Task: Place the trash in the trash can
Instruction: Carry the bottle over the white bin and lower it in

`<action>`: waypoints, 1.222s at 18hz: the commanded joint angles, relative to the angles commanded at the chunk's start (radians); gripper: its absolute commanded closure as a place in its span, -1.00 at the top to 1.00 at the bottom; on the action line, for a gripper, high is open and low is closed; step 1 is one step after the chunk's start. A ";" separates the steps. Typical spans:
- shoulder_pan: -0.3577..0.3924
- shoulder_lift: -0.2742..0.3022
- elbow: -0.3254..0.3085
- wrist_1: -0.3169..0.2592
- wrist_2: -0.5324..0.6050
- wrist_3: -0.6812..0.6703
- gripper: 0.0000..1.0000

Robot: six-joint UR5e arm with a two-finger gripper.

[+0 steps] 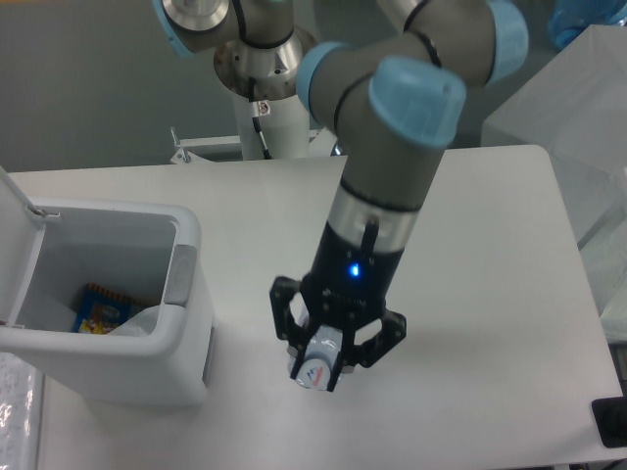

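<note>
Bottle in hand, bin to the left

Your pincer [328,364] grips the crushed clear plastic bottle [315,367]; the open white boxy plastic bin [186,294] stands leftward, near the table's left edge.

A: Route from gripper [333,357] to trash can [186,294]?
B: Bare tabletop [490,294] between them; gripper holds the bottle [318,364] right of the can, near the front edge. Can's right wall stands in the way. Mouth open, lid [18,230] tipped up on its left.
A: Inside?
B: Colourful packet [103,308] and pale wrapper [137,321] at the bottom; room above.
A: Right side?
B: Open to the tabletop's right edge.
</note>
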 joint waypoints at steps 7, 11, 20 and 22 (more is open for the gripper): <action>-0.005 0.052 -0.003 0.025 -0.137 0.003 -1.00; -0.011 0.089 -0.003 0.025 -0.221 -0.002 -1.00; -0.060 0.192 -0.057 0.023 -0.316 -0.020 -1.00; -0.095 0.199 -0.074 0.025 -0.318 -0.018 -1.00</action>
